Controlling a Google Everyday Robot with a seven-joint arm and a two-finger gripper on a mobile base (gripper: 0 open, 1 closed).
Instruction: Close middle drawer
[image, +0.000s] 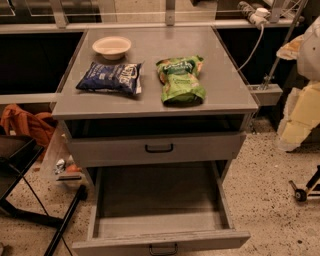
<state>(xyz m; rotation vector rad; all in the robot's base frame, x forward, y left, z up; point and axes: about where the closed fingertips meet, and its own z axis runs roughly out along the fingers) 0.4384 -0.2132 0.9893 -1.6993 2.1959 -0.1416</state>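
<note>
The middle drawer (160, 200) sat pulled far out below cabinet top (222, 85) w/ bowl (111, 47), blue bag (110, 78), green bag (181, 80); speckled floor (270, 190). The gripper (300, 114) was at right edge, grip state unclear.

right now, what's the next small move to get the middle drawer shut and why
Probably swing the gripper, now high at the right edge beside the cabinet, down and left to the front panel of the middle drawer. That drawer stands pulled far out and the gripper is well clear of it, so reaching the front comes before pushing.
</note>
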